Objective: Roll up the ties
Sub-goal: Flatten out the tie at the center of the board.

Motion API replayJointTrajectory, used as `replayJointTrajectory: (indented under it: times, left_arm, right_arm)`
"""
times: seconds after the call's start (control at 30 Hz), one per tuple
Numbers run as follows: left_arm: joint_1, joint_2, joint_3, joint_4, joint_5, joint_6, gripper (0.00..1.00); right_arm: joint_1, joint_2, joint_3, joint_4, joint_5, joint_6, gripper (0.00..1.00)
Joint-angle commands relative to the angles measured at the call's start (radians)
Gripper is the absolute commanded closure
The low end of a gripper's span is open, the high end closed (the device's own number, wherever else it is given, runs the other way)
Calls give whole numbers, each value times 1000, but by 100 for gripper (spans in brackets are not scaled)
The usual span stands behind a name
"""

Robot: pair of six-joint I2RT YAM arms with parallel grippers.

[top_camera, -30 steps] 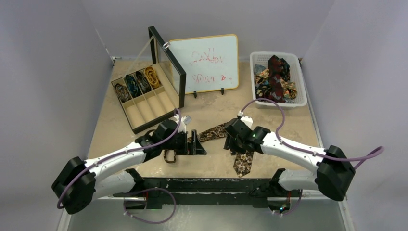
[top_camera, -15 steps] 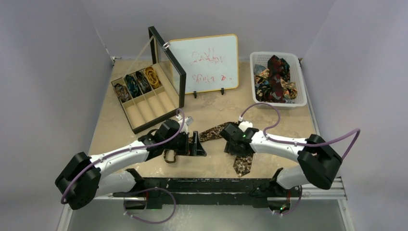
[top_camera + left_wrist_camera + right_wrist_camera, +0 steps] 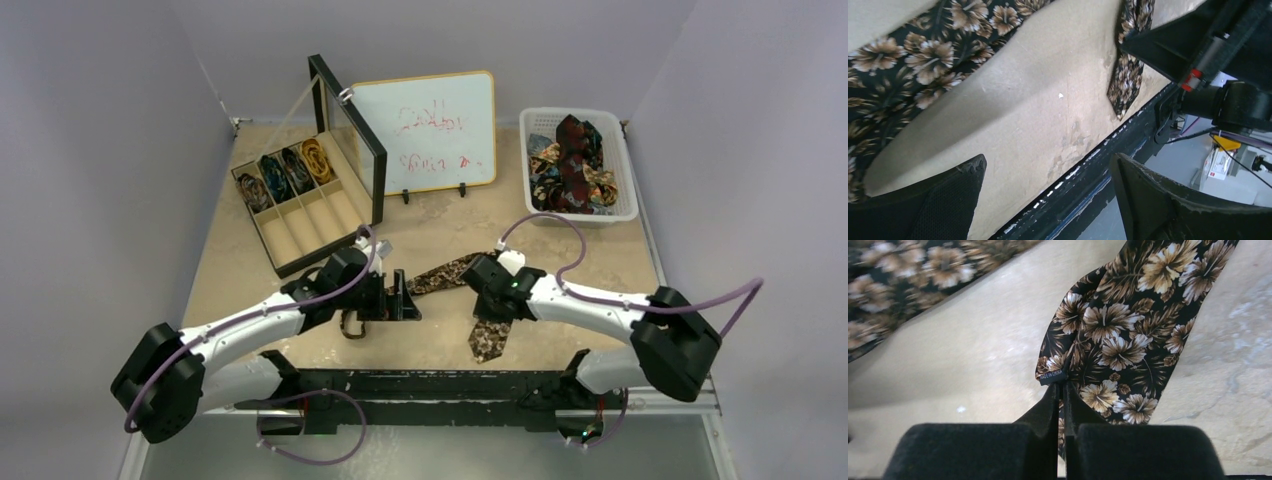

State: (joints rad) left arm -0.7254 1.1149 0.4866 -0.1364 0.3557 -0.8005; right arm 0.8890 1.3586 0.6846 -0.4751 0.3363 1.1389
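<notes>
Four rolls (image 3: 284, 171) in box (image 3: 318, 222), 10 o'clock; heap (image 3: 572, 165) in basket (image 3: 625, 170), 1 o'clock, pending. Centre tie (image 3: 445, 273) unrolled: right claw (image 3: 1062, 392) pinching it, left claw (image 3: 1047, 162) wide.

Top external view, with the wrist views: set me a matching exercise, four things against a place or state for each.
Things:
1. left gripper
2. right gripper
3. white basket
4. compartment box

Places or states:
A. back left, rolled ties in it
B. shut on the brown floral tie
C. open, holding nothing
D. back right, loose ties heaped in it

Pairs: 1-C, 2-B, 3-D, 4-A
</notes>
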Motion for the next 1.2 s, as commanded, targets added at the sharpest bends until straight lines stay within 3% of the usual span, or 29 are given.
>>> replayJointTrajectory:
  times: [0.0, 0.1, 0.27, 0.4, 0.5, 0.67, 0.97, 1.17]
  left_arm:
    - [48, -41, 8, -17, -38, 3, 8]
    - [75, -43, -8, -24, -40, -2, 8]
    - [103, -64, -19, -64, -59, -6, 8]
    - [106, -94, -20, -91, -60, 1, 8]
    - [106, -102, -19, -105, -59, 10, 8]
    - [108, -92, -19, -103, -66, 10, 8]
    - [109, -99, 1, -105, -57, 42, 8]
    - [110, -84, 35, -104, -51, 79, 8]
  right_arm:
    - [-8, -154, 47, 64, -84, -51, 100]
    - [-68, -269, 29, 98, -146, -48, 100]
    - [-321, -496, -34, 56, -168, -47, 100]
    - [-454, -549, -37, 4, -161, -35, 100]
    - [-530, -590, -85, 88, -193, -21, 100]
    - [-686, -516, -91, 172, -245, -87, 100]
    - [-1202, -337, -218, 354, -741, -311, 100]
    - [-1448, -242, -237, 360, -900, -454, 100]
